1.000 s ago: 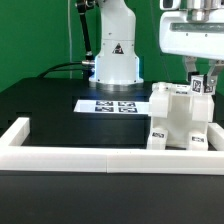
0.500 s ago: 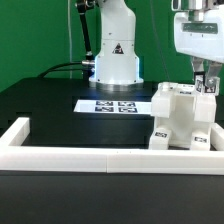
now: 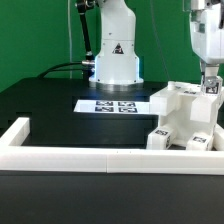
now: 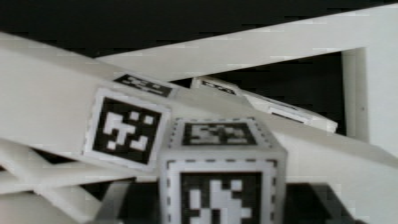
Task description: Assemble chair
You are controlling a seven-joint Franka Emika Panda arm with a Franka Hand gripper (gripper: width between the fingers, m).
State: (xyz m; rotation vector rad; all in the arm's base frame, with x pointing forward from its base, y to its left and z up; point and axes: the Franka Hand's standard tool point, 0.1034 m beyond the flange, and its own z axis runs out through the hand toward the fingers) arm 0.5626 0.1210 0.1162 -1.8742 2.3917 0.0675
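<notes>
We see the dark fingers (image 3: 214, 87) hanging from the white wrist at the exterior view's right. They stand on either side of a narrow upright piece at the top of the chair (image 3: 185, 122) and are closed on that piece, not spread wide. The chair sits directly below the fingers and reaches well to the exterior view's left of them. It is a stepped white body of blocky parts, with its feet down near the black worktop (image 3: 50, 115), though we cannot tell whether every foot touches it. Small black-and-white tags (image 3: 160, 134) show on the lower blocks, below the fingers and to the exterior view's left of them. In front of the chair, lower than the fingers, the long white border rail (image 3: 90, 158) runs across the worktop, and the chair's feet stand just behind it. The marker board (image 3: 115, 105) lies flat on the worktop to the exterior view's left of the fingers and apart from the chair. Behind it stands the arm's white base (image 3: 117, 55), well apart from the fingers. In the wrist view the chair (image 4: 222, 185) fills the picture at close range, with crossing white bars and tagged block faces. We can make out the fingertips at the bottom edge of that view.
</notes>
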